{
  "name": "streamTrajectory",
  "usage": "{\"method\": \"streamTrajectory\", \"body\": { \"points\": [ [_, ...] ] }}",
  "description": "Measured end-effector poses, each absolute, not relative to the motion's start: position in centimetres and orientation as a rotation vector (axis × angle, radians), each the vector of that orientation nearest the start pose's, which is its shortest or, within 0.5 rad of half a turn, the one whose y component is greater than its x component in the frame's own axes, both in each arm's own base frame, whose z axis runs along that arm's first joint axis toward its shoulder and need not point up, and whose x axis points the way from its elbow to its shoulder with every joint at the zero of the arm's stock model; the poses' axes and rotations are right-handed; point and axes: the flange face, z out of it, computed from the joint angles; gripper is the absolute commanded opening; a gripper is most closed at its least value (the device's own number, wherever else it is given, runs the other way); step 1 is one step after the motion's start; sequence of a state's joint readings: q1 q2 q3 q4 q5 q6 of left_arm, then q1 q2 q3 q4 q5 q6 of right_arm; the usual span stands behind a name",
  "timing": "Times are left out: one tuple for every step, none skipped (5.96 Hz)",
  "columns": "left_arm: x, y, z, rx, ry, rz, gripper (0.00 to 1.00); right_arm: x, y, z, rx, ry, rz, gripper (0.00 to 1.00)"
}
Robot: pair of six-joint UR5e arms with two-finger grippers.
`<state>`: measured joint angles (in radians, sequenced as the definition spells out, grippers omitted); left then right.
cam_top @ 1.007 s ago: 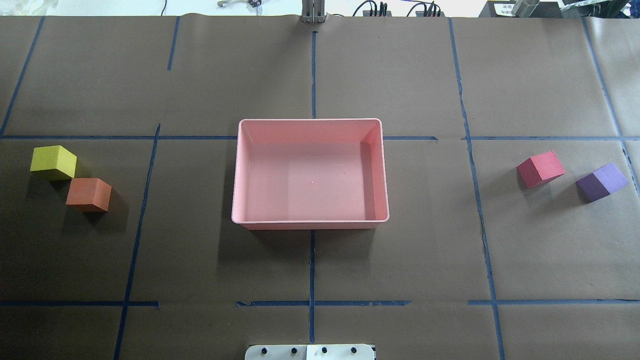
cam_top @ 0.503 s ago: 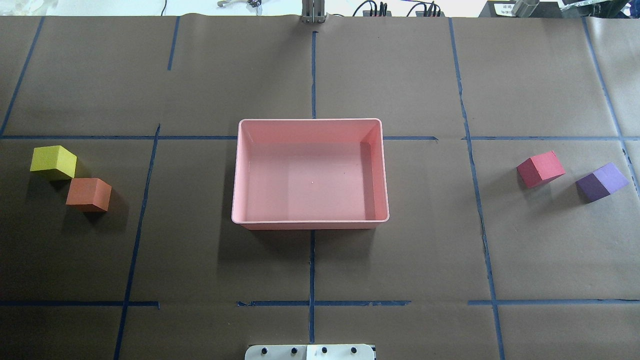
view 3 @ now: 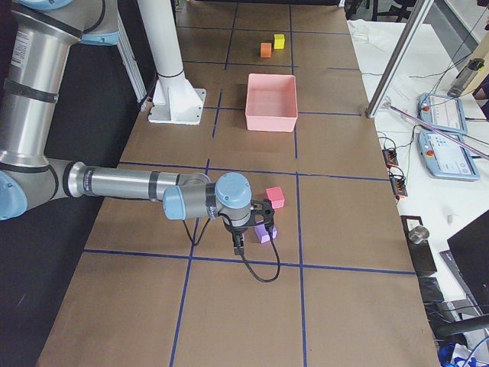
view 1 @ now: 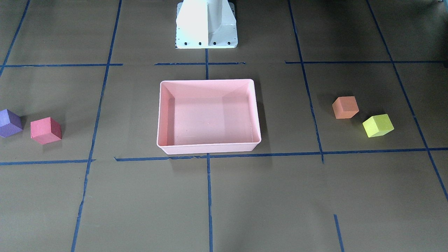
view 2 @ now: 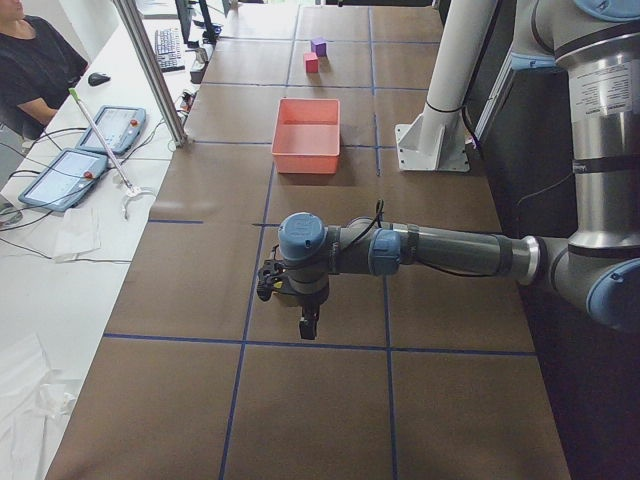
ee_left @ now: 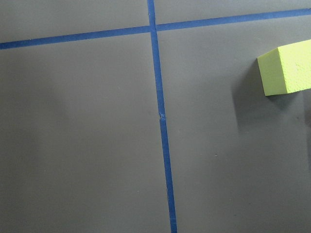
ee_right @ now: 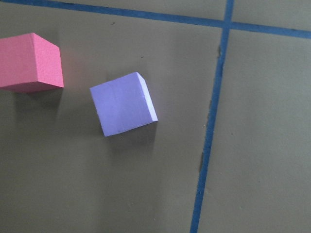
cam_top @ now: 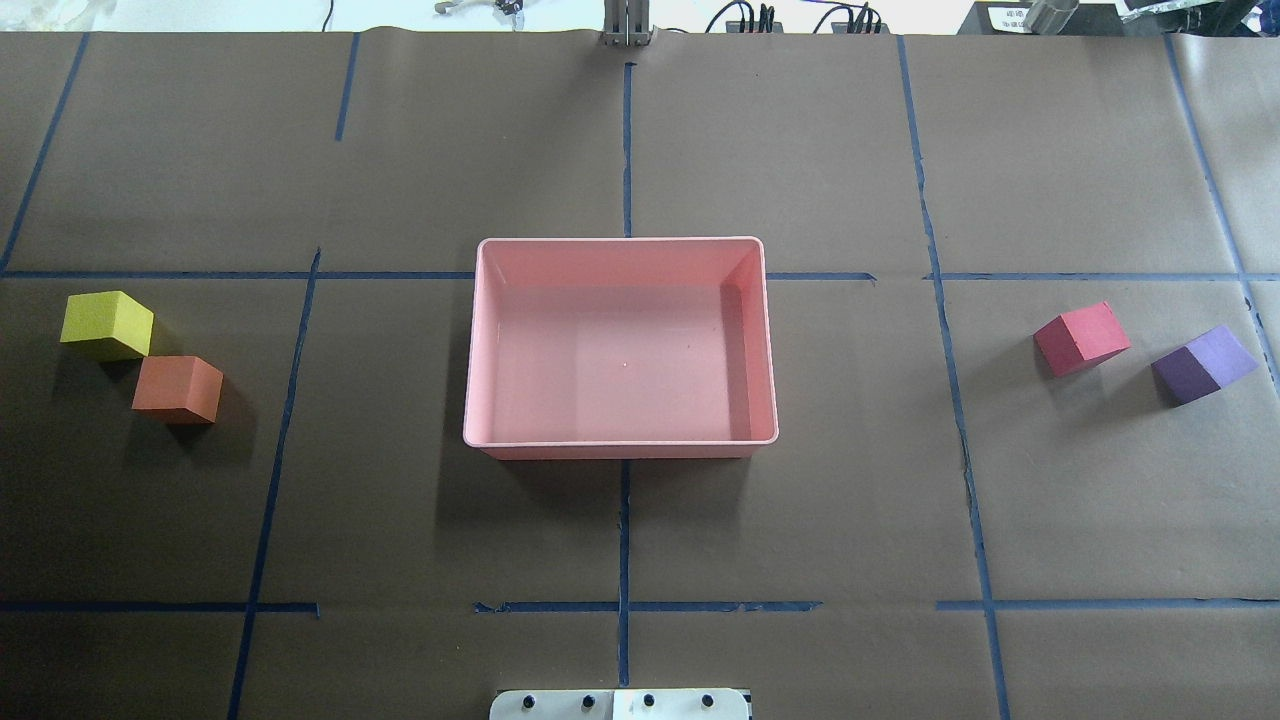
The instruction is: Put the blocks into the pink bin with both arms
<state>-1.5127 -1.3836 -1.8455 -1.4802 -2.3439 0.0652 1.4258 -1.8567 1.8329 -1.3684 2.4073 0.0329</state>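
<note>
The empty pink bin (cam_top: pixel 620 241) sits mid-table. The yellow-green block (cam_top: pixel 106 325) and the orange block (cam_top: pixel 178 389) lie to its left, the red-pink block (cam_top: pixel 1081 338) and the purple block (cam_top: pixel 1203 363) to its right. The left gripper (view 2: pixel 308 328) shows only in the exterior left view, pointing down; I cannot tell whether it is open. Its wrist view shows the yellow-green block (ee_left: pixel 286 68) at the right edge. The right gripper (view 3: pixel 238 246) shows only in the exterior right view, over the purple block (view 3: pixel 267 232); I cannot tell its state. Its wrist view shows the purple block (ee_right: pixel 124 103) and the red-pink block (ee_right: pixel 29 62).
The white pedestal base (view 1: pixel 206 24) stands behind the bin on the robot's side. Blue tape lines cross the brown table cover. A side table with tablets (view 2: pixel 90 150) and a seated operator (view 2: pixel 30 60) lies beyond the far edge, with a slanted metal post (view 2: pixel 150 70).
</note>
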Motion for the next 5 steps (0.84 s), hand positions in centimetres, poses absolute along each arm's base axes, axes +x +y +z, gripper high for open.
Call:
{"method": "streamTrajectory", "body": {
  "points": [
    [-4.0, -41.4, 61.8, -0.002, 0.774, 0.116, 1.0, -2.5, -40.8, 61.9, 0.107, -0.825, -0.255, 1.0],
    [-4.0, -41.4, 62.0, -0.004, 0.773, 0.114, 1.0, -5.3, -42.9, 61.7, 0.125, -0.792, -0.324, 1.0],
    [-4.0, -41.4, 62.1, -0.007, 0.771, 0.113, 1.0, -7.8, -43.9, 62.3, 0.152, -0.77, -0.385, 1.0],
    [-3.9, -41.4, 62.2, -0.009, 0.77, 0.113, 1.0, -9.6, -44.9, 63.1, 0.178, -0.761, -0.428, 1.0],
    [-3.9, -41.5, 62.2, -0.01, 0.769, 0.113, 1.0, -10.8, -46.2, 63.3, 0.189, -0.76, -0.446, 1.0]
  ]
}}
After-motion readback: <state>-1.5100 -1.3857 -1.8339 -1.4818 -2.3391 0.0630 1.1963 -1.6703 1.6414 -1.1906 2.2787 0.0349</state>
